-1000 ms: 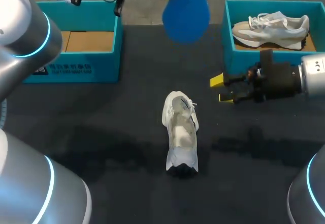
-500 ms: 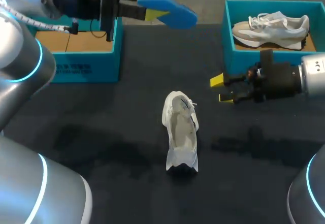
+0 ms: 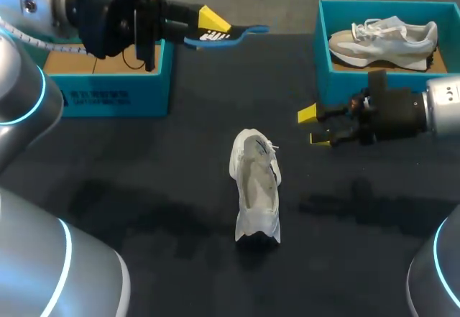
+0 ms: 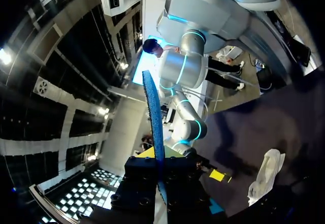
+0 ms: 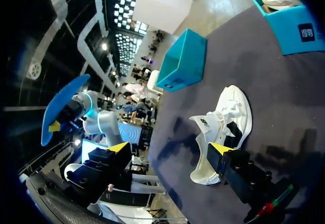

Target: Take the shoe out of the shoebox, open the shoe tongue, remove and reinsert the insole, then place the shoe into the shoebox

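A white shoe stands in the middle of the black table, its opening upward and its toe toward the back edge. High above the back left of the table, my left gripper is shut on a blue insole, which sticks out to the right. In the left wrist view the insole rises edge-on from between the fingers, and the shoe lies far below. My right gripper hangs open to the right of the shoe, pointing left. In the right wrist view the shoe lies ahead of the open gripper.
An open teal shoebox with a bare cardboard floor stands at the back left, under my left arm. A second teal shoebox at the back right holds another pale shoe. The table is bare around the white shoe.
My left gripper has turned the insole from broad face to near edge-on and drawn it back to the left. The right arm and the shoe have not moved.
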`<state>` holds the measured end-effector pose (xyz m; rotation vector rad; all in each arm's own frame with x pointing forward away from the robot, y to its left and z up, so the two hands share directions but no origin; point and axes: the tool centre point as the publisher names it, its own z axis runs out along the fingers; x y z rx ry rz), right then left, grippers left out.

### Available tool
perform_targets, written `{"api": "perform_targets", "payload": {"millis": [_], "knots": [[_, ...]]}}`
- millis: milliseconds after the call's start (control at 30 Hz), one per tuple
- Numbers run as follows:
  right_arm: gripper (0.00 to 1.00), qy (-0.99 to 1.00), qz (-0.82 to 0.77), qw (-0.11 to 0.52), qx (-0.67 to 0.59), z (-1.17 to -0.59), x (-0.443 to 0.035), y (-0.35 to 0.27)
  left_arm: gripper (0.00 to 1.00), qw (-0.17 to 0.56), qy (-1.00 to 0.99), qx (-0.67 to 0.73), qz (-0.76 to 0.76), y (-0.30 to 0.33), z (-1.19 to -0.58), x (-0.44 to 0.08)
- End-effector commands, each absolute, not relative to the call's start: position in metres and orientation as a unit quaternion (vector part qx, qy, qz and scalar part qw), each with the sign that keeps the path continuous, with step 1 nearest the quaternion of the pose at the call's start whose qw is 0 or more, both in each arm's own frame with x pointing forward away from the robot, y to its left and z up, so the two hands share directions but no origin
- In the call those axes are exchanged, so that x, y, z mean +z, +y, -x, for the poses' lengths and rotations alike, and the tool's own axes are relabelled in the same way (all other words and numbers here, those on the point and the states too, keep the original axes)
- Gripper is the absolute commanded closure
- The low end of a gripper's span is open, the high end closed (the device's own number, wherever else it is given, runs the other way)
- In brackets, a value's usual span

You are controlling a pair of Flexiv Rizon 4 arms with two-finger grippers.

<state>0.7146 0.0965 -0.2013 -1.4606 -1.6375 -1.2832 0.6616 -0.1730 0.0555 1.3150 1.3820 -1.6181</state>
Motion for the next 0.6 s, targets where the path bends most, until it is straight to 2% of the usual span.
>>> {"api": "perform_targets", "payload": {"millis": [33, 133, 367, 600], "knots": [[0.00, -0.615, 0.550, 0.295, -0.482, -0.715, -0.202, 0.098, 1.00, 0.314, 0.524, -0.614, -0.501, -0.175, -0.663, 0.057], [0.00, -0.615, 0.550, 0.295, -0.482, -0.715, -0.202, 0.098, 1.00, 0.344, 0.514, -0.593, -0.516, -0.173, -0.656, 0.038], [0.00, -0.615, 0.550, 0.295, -0.482, -0.715, -0.202, 0.098, 1.00, 0.471, 0.450, -0.497, -0.573, -0.162, -0.643, -0.006], [0.00, -0.615, 0.550, 0.295, -0.482, -0.715, -0.202, 0.098, 1.00, 0.525, 0.390, -0.504, -0.565, -0.149, -0.650, -0.045]]}}
